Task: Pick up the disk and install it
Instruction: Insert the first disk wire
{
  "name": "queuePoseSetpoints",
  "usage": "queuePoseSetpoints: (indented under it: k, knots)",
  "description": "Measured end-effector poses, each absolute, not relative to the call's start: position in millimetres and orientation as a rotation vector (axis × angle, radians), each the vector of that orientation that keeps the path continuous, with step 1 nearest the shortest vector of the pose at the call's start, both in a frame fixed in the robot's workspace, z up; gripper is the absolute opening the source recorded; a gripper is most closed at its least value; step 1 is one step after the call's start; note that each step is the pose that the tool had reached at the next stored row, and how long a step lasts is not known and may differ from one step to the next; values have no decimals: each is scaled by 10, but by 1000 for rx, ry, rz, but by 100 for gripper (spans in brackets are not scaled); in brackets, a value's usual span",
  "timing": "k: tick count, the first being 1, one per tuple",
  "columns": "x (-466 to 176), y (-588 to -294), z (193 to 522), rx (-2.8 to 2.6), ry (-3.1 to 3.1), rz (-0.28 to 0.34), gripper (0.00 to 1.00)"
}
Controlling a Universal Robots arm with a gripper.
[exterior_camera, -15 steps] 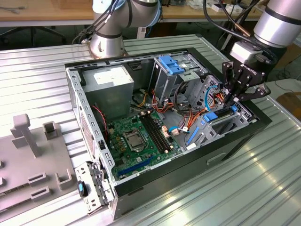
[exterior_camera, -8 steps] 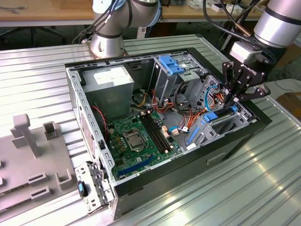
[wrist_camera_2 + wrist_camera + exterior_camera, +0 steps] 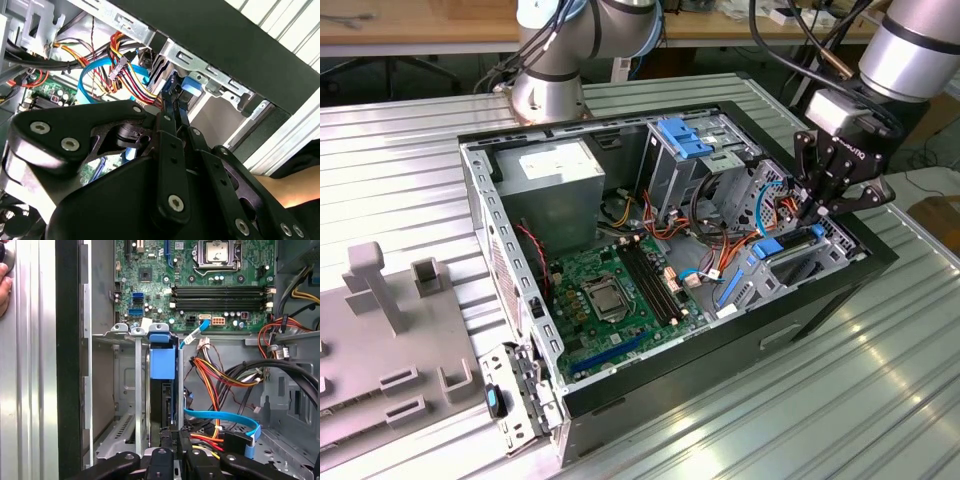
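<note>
The gripper [image 3: 817,210] points down into the open computer case [image 3: 720,355], at the side on the exterior view's right. Its fingers are drawn close together and pinch the near end of the disk [image 3: 772,246]. In the first wrist view the gripper [image 3: 173,434] sits over that end, and the disk [image 3: 162,365] stands on edge in the silver drive bay [image 3: 125,390], with its thin side toward the camera and its blue rail uppermost. The disk's long axis runs from the gripper straight toward the motherboard [image 3: 200,285], and the blue-capped far end points at the board. In the exterior view that line goes from the case's wall leftward and a little downward.

In the second wrist view the gripper [image 3: 170,107] narrows to its tip just before the blue rail. A blue flat cable [image 3: 220,416] and a bundle of coloured wires [image 3: 212,375] lie just beside the bay.

The arm [image 3: 910,50] comes in from the exterior view's upper right, its wrist bent so that the tool hangs nearly upright. The grey power supply [image 3: 555,165] sits at the case's far corner, well apart. The case lies on a ribbed metal table [image 3: 800,410].
</note>
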State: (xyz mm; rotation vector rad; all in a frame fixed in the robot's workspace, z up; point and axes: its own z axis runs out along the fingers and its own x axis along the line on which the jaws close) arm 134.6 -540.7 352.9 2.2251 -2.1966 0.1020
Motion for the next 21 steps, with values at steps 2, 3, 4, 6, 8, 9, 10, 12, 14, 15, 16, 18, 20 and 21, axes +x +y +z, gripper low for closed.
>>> queuePoseSetpoints:
  k: [2, 3, 4, 6, 8, 9, 10, 12, 14, 15, 16, 18, 20, 21]
  knots:
    - [1316, -5407, 3528, 2224, -2200, 104, 16]
    - [1310, -5408, 3529, 2223, -2201, 105, 16]
    - [1305, -5408, 3528, 2222, -2203, 105, 16]
    - [1299, -5407, 3527, 2219, -2206, 106, 16]
    - [1292, -5421, 3527, 2219, -2208, 108, 16]
    - [1283, -5452, 3526, 2220, -2210, 109, 16]
    - [1282, -5474, 3526, 2220, -2210, 108, 16]
    - [1266, -5497, 3524, 2225, -2207, 109, 16]
    - [1250, -5497, 3517, 2236, -2196, 109, 16]
    - [1244, -5497, 3513, 2240, -2192, 109, 16]
    - [1242, -5496, 3508, 2242, -2191, 110, 16]
    - [1243, -5488, 3494, 2250, -2183, 110, 16]
    - [1242, -5478, 3489, 2275, -2159, 111, 16]
    - [1242, -5476, 3489, 2278, -2156, 111, 16]
